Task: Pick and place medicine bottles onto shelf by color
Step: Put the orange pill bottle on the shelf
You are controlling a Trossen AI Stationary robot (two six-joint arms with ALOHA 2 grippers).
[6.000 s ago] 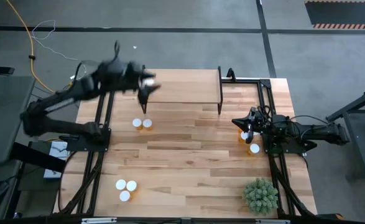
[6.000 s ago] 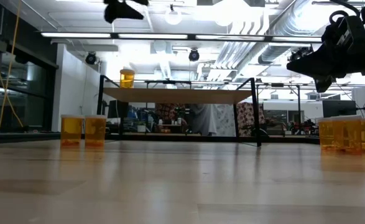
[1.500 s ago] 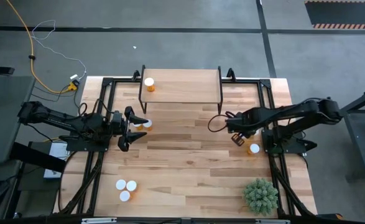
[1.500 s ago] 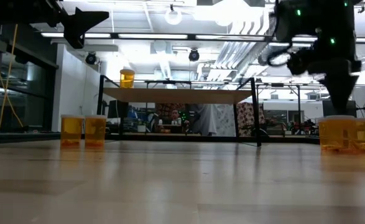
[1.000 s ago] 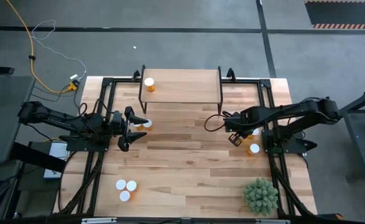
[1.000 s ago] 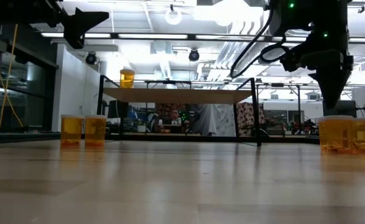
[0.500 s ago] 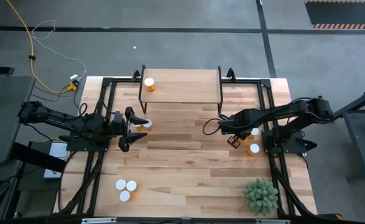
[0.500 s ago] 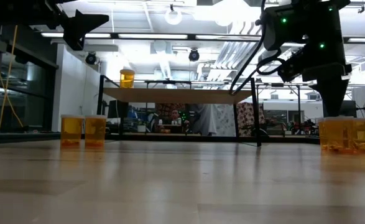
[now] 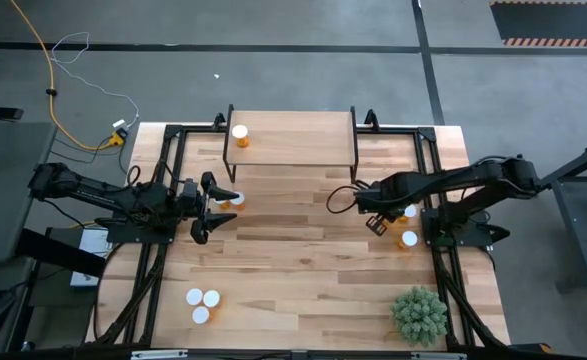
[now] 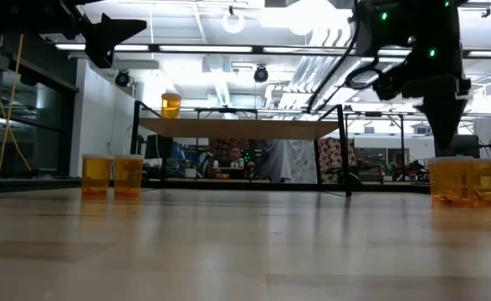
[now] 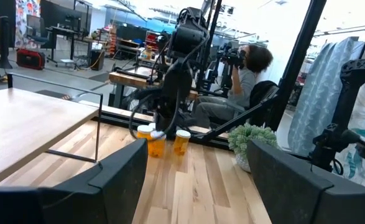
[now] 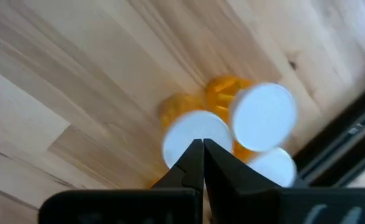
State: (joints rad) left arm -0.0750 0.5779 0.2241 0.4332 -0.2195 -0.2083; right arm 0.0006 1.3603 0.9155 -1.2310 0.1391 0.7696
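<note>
Hovering left fingers (image 9: 216, 203) spread open just short of two capped bottles (image 9: 231, 200). Pointing right fingers (image 12: 202, 163) pressed shut above three round white-capped amber bottles (image 12: 262, 116) standing on planked wooden desk (image 12: 76, 81).

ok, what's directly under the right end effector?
Under the right end effector, fingertips together, sits a cluster of medicine bottles on the table. Three white caps show; the fingers overlap the nearest one, and the amber bodies are mostly hidden.
</note>
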